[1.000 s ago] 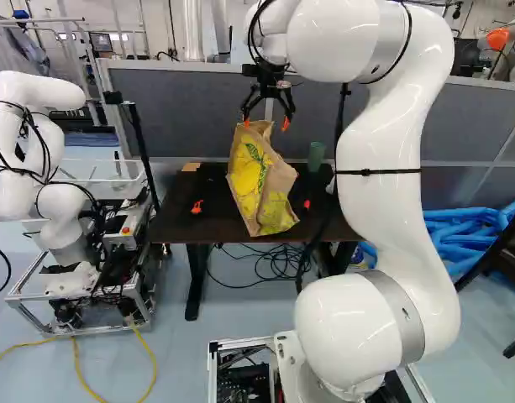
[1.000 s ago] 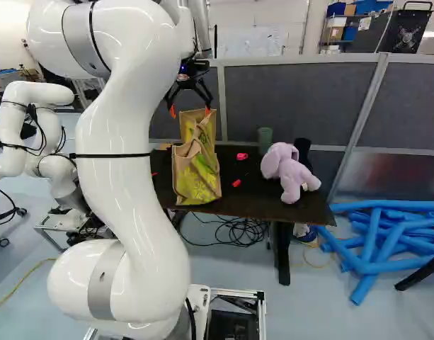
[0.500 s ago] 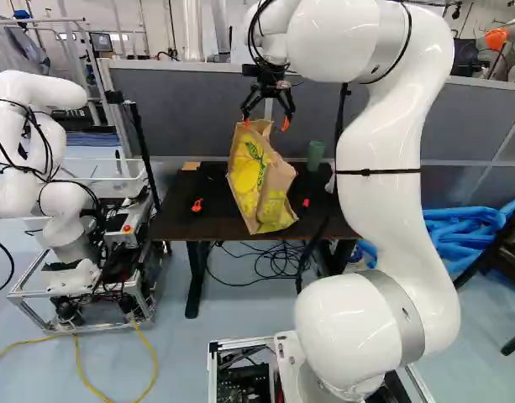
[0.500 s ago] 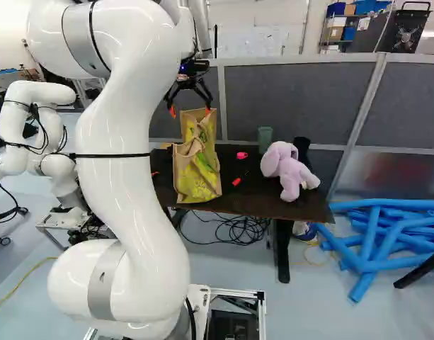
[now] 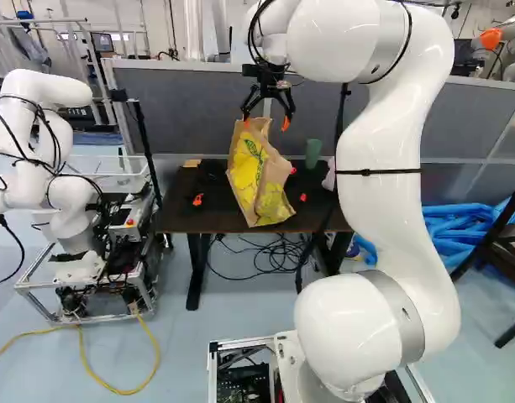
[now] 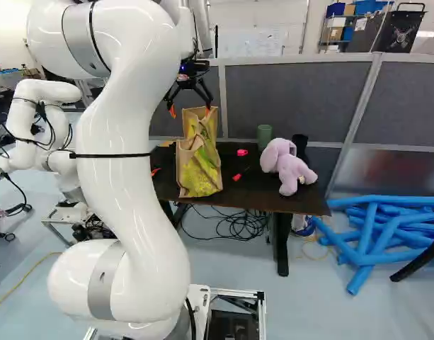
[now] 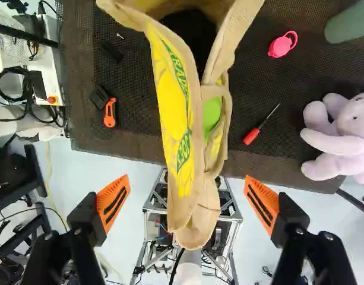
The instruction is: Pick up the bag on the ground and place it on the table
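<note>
Tan woven bag (image 7: 194, 124), yellow-and-green print: one. Dark rectangular worktop (image 6: 287, 202): one. Lilac plush animal (image 6: 291, 168): one. Green cylindrical container (image 6: 265, 135): one. Red-handled screwdriver (image 7: 251, 136): one. Orange-and-black hand tool (image 7: 110, 114): one. Blue tubes (image 6: 369, 248): several, overlapping, exact count unclear.

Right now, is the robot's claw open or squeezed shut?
Open. In the wrist view, the gripper's orange pads stand wide apart, with a gap between each one and the bag.

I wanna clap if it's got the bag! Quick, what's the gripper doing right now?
Gripper: open, fingers wide apart, not holding the bag.
</note>
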Motion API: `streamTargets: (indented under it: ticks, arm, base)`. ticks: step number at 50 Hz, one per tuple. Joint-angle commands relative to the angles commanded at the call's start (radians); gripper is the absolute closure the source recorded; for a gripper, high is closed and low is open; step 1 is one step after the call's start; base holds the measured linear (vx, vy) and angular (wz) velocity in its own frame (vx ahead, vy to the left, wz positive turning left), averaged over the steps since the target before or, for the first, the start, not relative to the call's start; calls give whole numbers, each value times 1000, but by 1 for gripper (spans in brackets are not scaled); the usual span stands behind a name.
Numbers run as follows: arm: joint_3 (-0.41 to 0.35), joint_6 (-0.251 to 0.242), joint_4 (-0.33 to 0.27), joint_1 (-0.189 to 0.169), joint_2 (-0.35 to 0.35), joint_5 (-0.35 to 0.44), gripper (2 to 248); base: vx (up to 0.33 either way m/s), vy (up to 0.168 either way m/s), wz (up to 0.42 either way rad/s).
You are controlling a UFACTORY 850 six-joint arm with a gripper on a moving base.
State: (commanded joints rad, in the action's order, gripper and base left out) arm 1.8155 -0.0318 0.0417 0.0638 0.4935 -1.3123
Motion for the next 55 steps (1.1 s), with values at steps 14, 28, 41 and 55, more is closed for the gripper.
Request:
streamTargets:
  ticks: [14,28,41,55]
  arm:
    - [0,0,0,0,0,0,3]
    - [0,0,0,0,0,0,3]
    - [0,0,0,0,0,0,3]
    - [0,0,0,0,0,0,3]
  base:
    - [-112,-4,4]
    - [-121,-2,4]
    - [-126,-2,2]
    - [-118,-4,2]
